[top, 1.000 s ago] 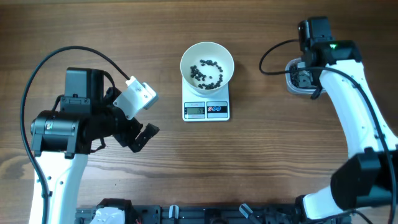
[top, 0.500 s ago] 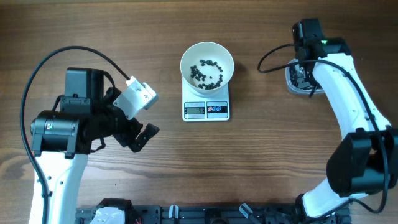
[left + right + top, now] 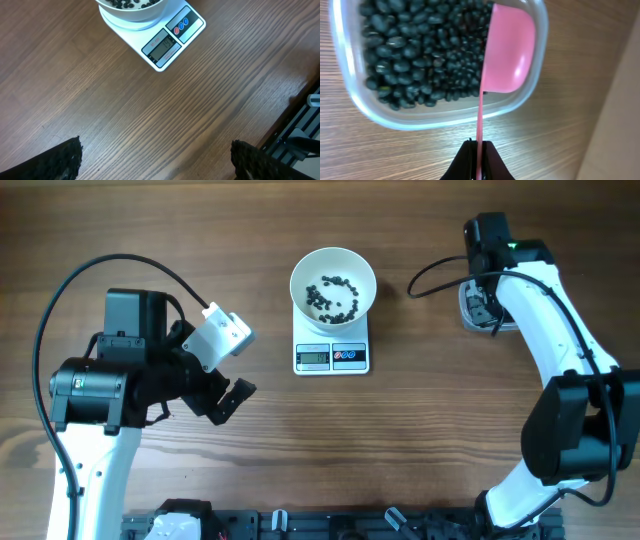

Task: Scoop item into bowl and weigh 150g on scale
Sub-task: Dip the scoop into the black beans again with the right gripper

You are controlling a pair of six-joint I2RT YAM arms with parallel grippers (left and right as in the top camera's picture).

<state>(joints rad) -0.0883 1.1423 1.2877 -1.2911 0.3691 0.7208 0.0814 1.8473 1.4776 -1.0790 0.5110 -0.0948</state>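
Beans (image 3: 415,55) are mostly sitting in the clear tub (image 3: 355,107) near the far right edge of the surface (image 3: 200,240), only a few lying in the bowl (image 3: 310,265) on the scale (image 3: 332,355). Your right fingers (image 3: 462,167) are clenching the thin handle of the pink scoop (image 3: 510,50), your left fingers (image 3: 62,160) hanging spread and empty. With nothing steadying the tub, digging in risks shoving it and spilling.

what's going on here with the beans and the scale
The right end effector is shut on the handle of a pink scoop. The scoop's cup looks empty and sits over the black beans in a clear tub. The white bowl stands on the scale with only a scattering of beans in it. The left end effector hangs open over the table near the scale, holding nothing.
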